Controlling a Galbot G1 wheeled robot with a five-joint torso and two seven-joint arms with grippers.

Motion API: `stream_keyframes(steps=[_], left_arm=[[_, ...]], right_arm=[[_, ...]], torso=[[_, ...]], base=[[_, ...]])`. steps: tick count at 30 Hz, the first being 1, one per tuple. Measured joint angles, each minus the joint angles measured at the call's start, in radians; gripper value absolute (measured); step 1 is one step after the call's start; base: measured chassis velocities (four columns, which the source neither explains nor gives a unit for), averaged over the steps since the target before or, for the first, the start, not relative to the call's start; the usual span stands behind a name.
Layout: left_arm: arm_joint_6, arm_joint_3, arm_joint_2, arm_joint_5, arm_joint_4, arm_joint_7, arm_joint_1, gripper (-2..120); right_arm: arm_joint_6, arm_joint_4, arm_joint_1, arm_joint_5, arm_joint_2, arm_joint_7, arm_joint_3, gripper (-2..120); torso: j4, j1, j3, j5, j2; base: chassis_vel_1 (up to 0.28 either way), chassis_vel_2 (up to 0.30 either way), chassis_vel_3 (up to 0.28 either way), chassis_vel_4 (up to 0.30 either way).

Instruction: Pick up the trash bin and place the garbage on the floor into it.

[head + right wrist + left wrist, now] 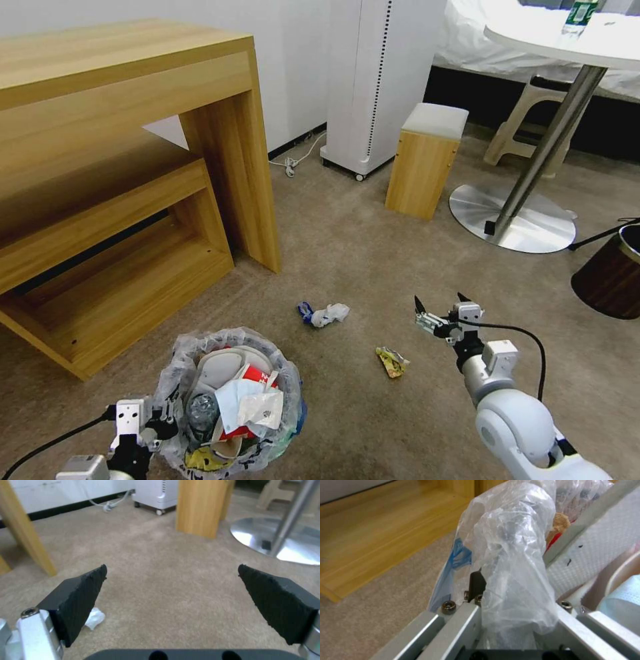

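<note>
The trash bin [175,373], lined with a crinkly plastic bag [513,562], is at the lower left of the head view. It holds white slippers [223,368], a red-white bowl [261,378], a bottle and a face mask [621,597]. My left gripper [165,419] is shut on the bin's near-left rim, one black finger [476,581] pressed against the bag. On the floor [373,260] lie a white tissue with a blue scrap [323,313] and a yellow wrapper [392,361]. My right gripper [440,305] [172,570] hangs open above the carpet, right of both pieces, the tissue [95,618] beside one finger.
A wooden desk with a low shelf [133,187] stands at the left. Behind are a white appliance [373,80], a wooden stool [423,160] and a round table's metal base [513,220]. A dark brown bin [610,273] is at the right edge.
</note>
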Motion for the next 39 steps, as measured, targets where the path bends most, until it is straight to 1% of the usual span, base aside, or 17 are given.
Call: stream_keyframes(steps=[2,6,10,13,14,15,16,17,18,20,21,24,28,29,30,32,39], left_arm=[[0.0,0.0,0.004,0.007,0.001,-0.004,0.0,1],[0.0,-0.008,0.015,0.016,0.006,-0.015,0.0,1],[0.0,-0.009,0.019,0.016,0.011,-0.023,-0.004,1],[0.0,-0.003,0.02,0.015,0.018,-0.032,-0.013,1],[0.0,-0.003,0.02,0.015,0.018,-0.032,-0.013,1],[0.0,0.001,0.02,0.015,0.02,-0.032,-0.015,1],[0.0,0.008,0.02,0.015,0.023,-0.032,-0.016,1],[0.001,0.012,0.02,0.016,0.025,-0.032,-0.016,1],[0.001,0.012,0.02,0.016,0.025,-0.032,-0.016,1],[0.003,0.021,0.022,0.019,0.032,-0.035,-0.017,1],[0.003,0.021,0.022,0.019,0.032,-0.035,-0.017,1],[0.004,0.025,0.029,0.022,0.033,-0.042,-0.017,1],[0.005,0.029,0.029,0.022,0.033,-0.044,-0.018,1],[0.005,0.035,0.027,0.025,0.033,-0.046,-0.02,1],[0.006,0.038,0.025,0.026,0.033,-0.047,-0.021,1],[0.006,0.044,0.022,0.029,0.033,-0.053,-0.022,1],[0.006,0.04,0.025,0.026,0.028,-0.059,-0.02,1]], right_arm=[[0.002,-0.006,-0.005,0.001,-0.001,-0.001,0.01,100],[0.003,-0.021,-0.016,-0.008,-0.03,0.001,0.022,100],[0.038,-0.038,-0.009,-0.004,-0.037,0.001,0.021,100],[0.122,-0.053,-0.003,-0.01,0.005,-0.009,0.013,100],[0.122,-0.053,-0.003,-0.01,0.005,-0.009,0.013,100],[0.158,-0.054,-0.002,-0.017,0.041,-0.015,0.015,100],[0.179,-0.049,-0.002,-0.015,0.085,-0.017,0.018,100],[0.191,-0.044,-0.003,-0.01,0.109,-0.017,0.02,100],[0.191,-0.044,-0.003,-0.01,0.109,-0.017,0.02,100],[0.219,-0.035,-0.011,-0.031,0.149,-0.028,0.026,100],[0.219,-0.035,-0.011,-0.031,0.149,-0.028,0.026,100],[0.28,-0.043,-0.018,-0.081,0.157,-0.045,0.027,100],[0.3,-0.044,-0.021,-0.088,0.165,-0.052,0.029,100],[0.332,-0.044,-0.025,-0.093,0.182,-0.055,0.029,100],[0.342,-0.041,-0.029,-0.107,0.193,-0.059,0.032,100],[0.379,-0.014,-0.057,-0.195,0.236,-0.078,0.051,100],[0.408,0.04,-0.127,-0.276,0.291,-0.098,0.067,100]], torso=[[0.0,0.0,0.0,0.0,0.0],[0.0,0.0,0.0,-0.0001,0.0],[0.0,0.0,0.0,-0.0001,0.0],[0.0,0.0,0.0,-0.0001,0.0],[0.0,0.0,0.0,-0.0001,0.0],[0.0,0.0,0.0,-0.0002,0.0],[-0.0002,0.0,0.0,0.0002,0.0],[-0.0001,0.0,0.0,0.0003,0.0],[-0.0001,0.0,0.0,0.0003,0.0],[0.0001,0.0,0.0,-0.0004,0.0],[0.0001,0.0,0.0,-0.0004,0.0],[-0.0001,0.0,0.0,-0.0003,0.0],[0.0,0.0,0.0,-0.0001,0.0],[0.0,0.0,0.0,-0.0003,0.0],[0.0001,0.0,0.0,-0.0001,0.0],[0.0001,0.0,0.0,-0.0003,0.0],[-0.0002,0.0,0.0,-0.0002,0.0]], base=[[0.0,0.0,0.0,0.0],[0.0,0.0,0.0,0.0],[0.0,0.0,0.0,0.0],[0.0,0.0,0.0,0.0],[0.0,0.0,0.0,0.0],[0.0,0.0,0.0,0.0],[0.0,0.0,0.0,0.0],[0.0,0.0,0.0,0.0],[0.0,0.0,0.0,0.0],[0.0,0.0,0.0,0.0],[0.0,0.0,0.0,0.0],[0.0,0.0,0.0,0.0],[0.0,0.0,0.0,0.0],[0.0,0.0,0.0,0.0],[0.0,0.0,0.0,0.0],[-0.055,0.045,0.031,-0.043],[-0.059,0.052,0.061,-0.053]])
